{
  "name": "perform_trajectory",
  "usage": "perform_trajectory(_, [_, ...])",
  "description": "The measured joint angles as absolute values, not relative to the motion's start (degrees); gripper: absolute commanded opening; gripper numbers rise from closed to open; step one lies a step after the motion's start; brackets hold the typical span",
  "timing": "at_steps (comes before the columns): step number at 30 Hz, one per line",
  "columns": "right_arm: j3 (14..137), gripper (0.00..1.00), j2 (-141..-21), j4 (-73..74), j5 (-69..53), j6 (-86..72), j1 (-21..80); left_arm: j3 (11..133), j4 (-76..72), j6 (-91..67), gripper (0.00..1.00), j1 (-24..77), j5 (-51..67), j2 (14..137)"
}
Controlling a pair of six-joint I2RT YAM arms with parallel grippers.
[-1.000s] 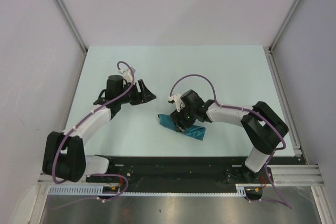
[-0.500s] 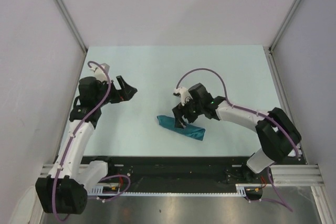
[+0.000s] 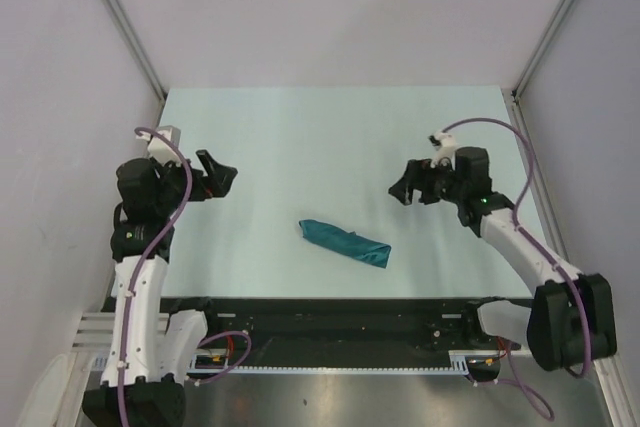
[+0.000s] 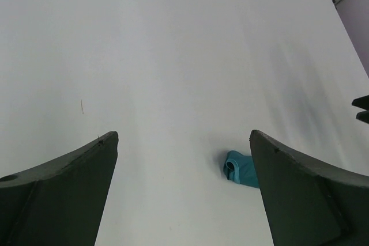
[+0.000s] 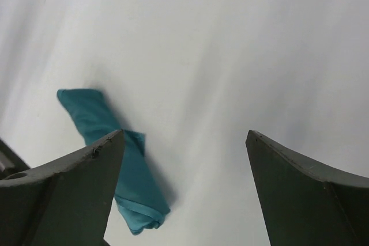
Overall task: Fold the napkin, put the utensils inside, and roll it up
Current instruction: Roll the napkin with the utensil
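Napkin sits rolled up on the tabletop near the front edge, utensils maybe tucked inside, can't see them. My left fingers and right fingers are spread wide, off to either side, pinching nothing

Stands with the white-and-black left arm reared up well to the left of the rolled teal cloth napkin, its black two-finger left gripper pointing toward that roll. Carries the white-and-black right arm stretched out well to the right of the roll, black two-finger right gripper turned back toward it. Shows both pairs of dark fingers spread wide, nothing between them, neither pair touching the roll
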State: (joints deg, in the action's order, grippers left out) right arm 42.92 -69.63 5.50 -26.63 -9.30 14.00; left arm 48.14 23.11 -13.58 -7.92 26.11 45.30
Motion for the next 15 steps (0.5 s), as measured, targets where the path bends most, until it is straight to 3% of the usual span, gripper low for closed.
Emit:
perform_trajectory(8, [33.3,0.92,-53.6,0.1,-18.0,-12.5,7.2,47.0,22.6,-11.5,1.0,-7.9,25.4,37.7])
perform_trajectory(15, [32.0,0.92,-51.9,-2.1,-15.2,-12.4,7.0,44.4,21.4,-11.6,1.0,-7.9,24.5,36.4])
